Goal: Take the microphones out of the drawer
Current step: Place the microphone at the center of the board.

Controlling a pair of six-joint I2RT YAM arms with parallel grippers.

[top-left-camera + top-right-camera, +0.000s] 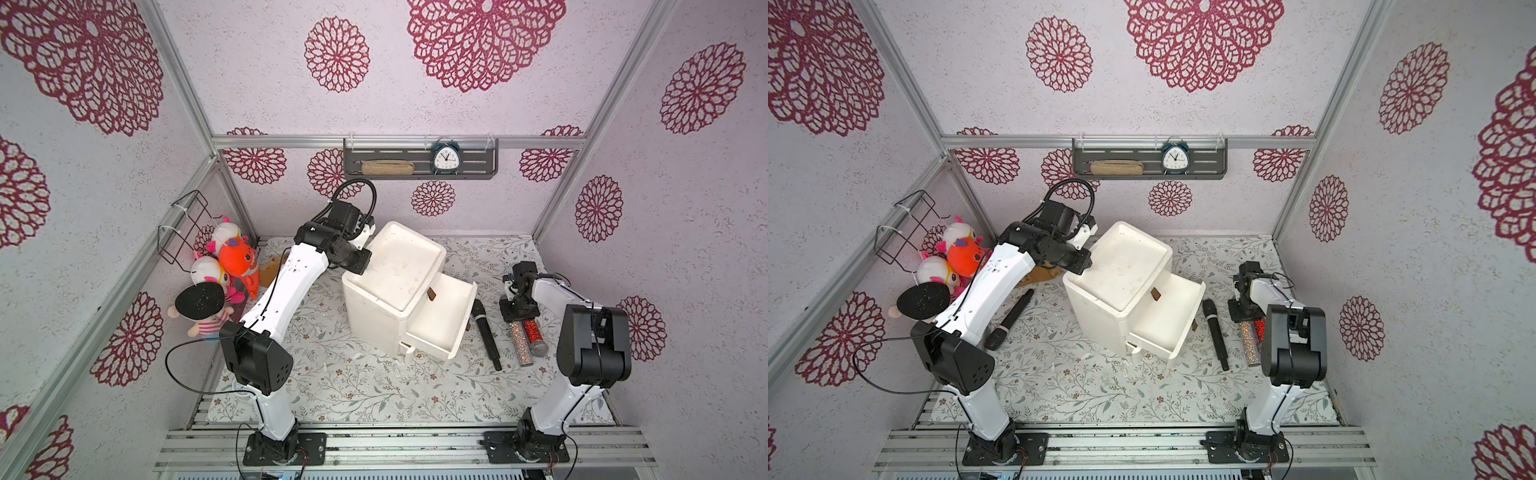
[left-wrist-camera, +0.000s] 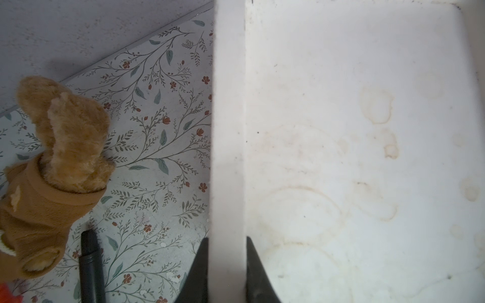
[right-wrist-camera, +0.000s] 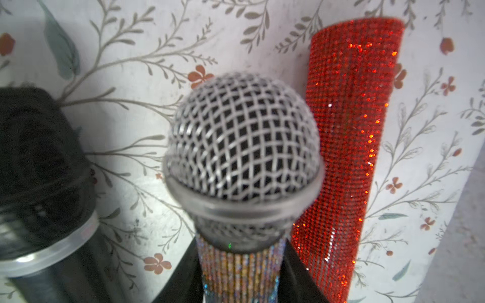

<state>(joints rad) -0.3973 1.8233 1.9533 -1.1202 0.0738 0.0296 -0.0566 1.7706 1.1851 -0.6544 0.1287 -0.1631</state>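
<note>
The white cabinet (image 1: 395, 270) has its top drawer (image 1: 436, 322) pulled out toward the front right, and the drawer's floor shows bare. To its right, my right gripper (image 3: 241, 244) is shut on the handle of a silver-glitter microphone (image 3: 242, 136), just below its mesh head. In both top views that gripper (image 1: 517, 311) hides the head and only the handle (image 1: 520, 345) shows, low over the table. My left gripper (image 2: 227, 240) is shut on the cabinet's back-left rim (image 2: 227, 131), one finger on each side.
A red-glitter microphone (image 3: 349, 131) lies right beside the held one, and a black microphone (image 1: 486, 336) lies between it and the drawer. Another black microphone (image 1: 1011, 318) lies left of the cabinet near a brown plush (image 2: 52, 162). Plush toys (image 1: 232, 257) crowd the back-left corner.
</note>
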